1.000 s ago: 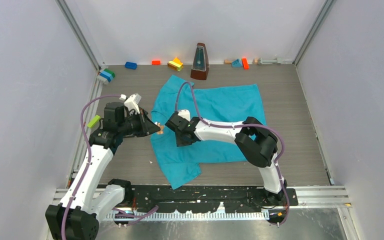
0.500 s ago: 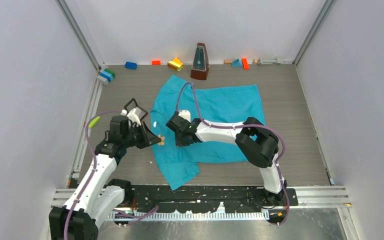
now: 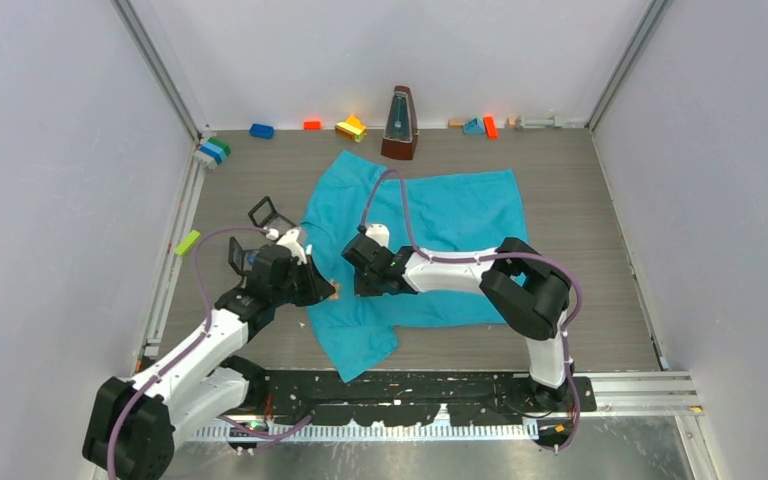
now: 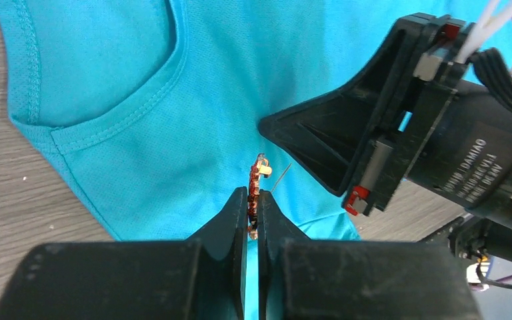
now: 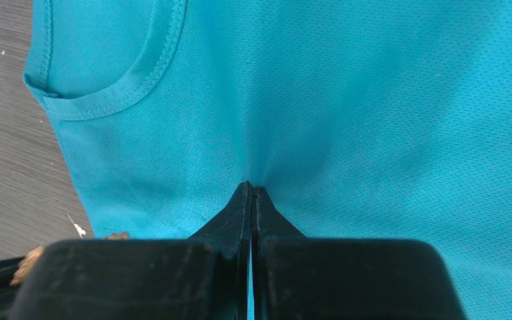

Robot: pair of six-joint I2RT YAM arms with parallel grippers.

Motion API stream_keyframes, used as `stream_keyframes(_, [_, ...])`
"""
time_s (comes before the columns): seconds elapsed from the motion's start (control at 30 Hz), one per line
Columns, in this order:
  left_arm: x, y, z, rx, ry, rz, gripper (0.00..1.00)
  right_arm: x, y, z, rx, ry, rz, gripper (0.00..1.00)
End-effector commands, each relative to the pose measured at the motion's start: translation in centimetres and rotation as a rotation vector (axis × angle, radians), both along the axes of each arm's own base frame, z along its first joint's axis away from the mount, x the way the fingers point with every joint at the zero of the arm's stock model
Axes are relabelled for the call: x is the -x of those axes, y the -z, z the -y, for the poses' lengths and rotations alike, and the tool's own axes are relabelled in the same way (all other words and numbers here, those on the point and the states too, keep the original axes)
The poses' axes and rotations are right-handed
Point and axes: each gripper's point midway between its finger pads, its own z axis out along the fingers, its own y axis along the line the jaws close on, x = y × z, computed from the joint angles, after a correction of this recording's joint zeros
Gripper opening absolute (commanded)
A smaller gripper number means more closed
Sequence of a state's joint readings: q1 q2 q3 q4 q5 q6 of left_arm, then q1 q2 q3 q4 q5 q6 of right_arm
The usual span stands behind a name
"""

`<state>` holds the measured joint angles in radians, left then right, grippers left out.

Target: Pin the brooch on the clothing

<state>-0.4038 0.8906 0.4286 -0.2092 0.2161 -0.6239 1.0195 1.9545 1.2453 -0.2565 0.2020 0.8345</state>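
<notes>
The clothing, a teal-blue T-shirt (image 3: pixel 440 215), lies flat on the table. My left gripper (image 3: pixel 328 292) is at the shirt's near-left part, by the neckline, and is shut on the brooch (image 4: pixel 254 190), a small copper-red piece held edge-on with its thin pin (image 4: pixel 281 177) pointing at the fabric. My right gripper (image 3: pixel 357 282) is right beside it, shut on a pinched-up fold of the shirt (image 5: pixel 347 100), with creases running into its tips (image 5: pixel 251 189). The right gripper's black body (image 4: pixel 400 120) fills the right of the left wrist view.
A brown metronome (image 3: pixel 399 124) and several small coloured blocks (image 3: pixel 350 127) stand along the back wall. More blocks (image 3: pixel 212 151) and a green piece (image 3: pixel 187 242) lie at the left edge. A small black frame-like thing (image 3: pixel 271 213) lies left of the shirt.
My left gripper has moved right and nearer with the brooch, up to the shirt beside the right gripper. The right gripper has stayed in place and closed on the fabric.
</notes>
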Motion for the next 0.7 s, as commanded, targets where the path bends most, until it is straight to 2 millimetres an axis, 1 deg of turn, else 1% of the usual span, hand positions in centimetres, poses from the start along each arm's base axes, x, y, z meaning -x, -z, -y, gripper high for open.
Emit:
stream_keyframes(0.0, [-2.0, -0.3, 0.2, -0.045, -0.022, 0.093, 0.0, 0.0, -2.0, -0.8, -0.094, 0.025, 0.029, 0.0])
stream_keyframes(0.2, [-2.1, 0.6, 0.6, -0.095, 0.015, 0.101, 0.0, -0.2, -3.3, -0.6, -0.17, 0.061, 0.051, 0.0])
stream_keyframes(0.23, [-2.1, 0.7, 0.7, -0.101, 0.023, 0.1, 0.0, -0.2, -3.6, -0.8, -0.192, 0.066, 0.052, 0.0])
stream_keyframes(0.33, [-1.9, 1.0, 1.2, -0.121, 0.057, 0.102, 0.0, -0.2, -3.7, -0.6, -0.225, 0.075, 0.042, 0.01])
stream_keyframes(0.47, [-1.7, 1.3, 1.9, -0.147, 0.096, 0.104, 0.0, -0.4, -3.8, -0.8, -0.275, 0.085, 0.03, 0.01])
stream_keyframes(0.5, [-1.6, 1.3, 2.1, -0.154, 0.105, 0.105, 0.0, -0.6, -4.2, -1.1, -0.302, 0.087, 0.032, 0.01])
stream_keyframes(0.53, [-1.6, 1.6, 2.2, -0.163, 0.114, 0.099, 0.0, -0.4, -4.0, -1.1, -0.308, 0.085, 0.024, 0.01])
stream_keyframes(0.67, [-1.4, 2.2, 2.1, -0.214, 0.127, 0.087, 0.0, -0.4, -4.4, -1.2, -0.353, 0.092, 0.02, 0.0])
